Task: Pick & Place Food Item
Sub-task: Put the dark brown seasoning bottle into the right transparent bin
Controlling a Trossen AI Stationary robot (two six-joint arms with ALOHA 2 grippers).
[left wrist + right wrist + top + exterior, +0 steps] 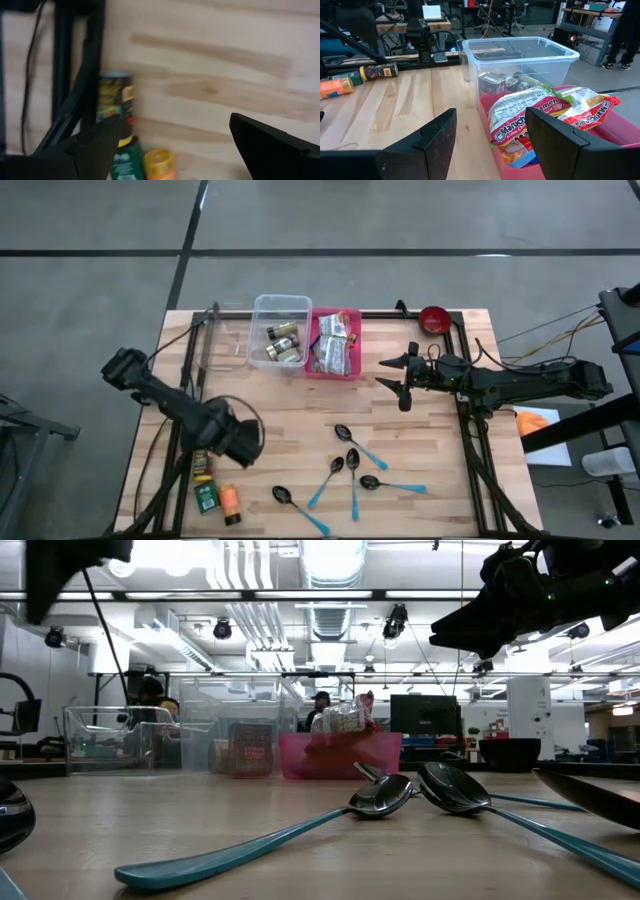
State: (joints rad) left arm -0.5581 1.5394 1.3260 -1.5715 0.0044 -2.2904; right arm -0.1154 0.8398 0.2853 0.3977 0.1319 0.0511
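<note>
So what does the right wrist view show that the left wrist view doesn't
Only the right wrist view shows the clear bin, the pink bin with ramen packets in it, and the room beyond the table. Only the left wrist view shows the black frame bars up close. Both share the wooden table, the spice bottles lying at its edge, and an open pincer framing the picture.

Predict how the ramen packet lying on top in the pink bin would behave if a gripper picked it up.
The ramen packet looks crinkly and puffed, so it would probably feel light and its wrapper might give under the fingers. Its glossy film may be slippery. Lying loosely atop others in the pink bin, it could shift rather than roll.
</note>
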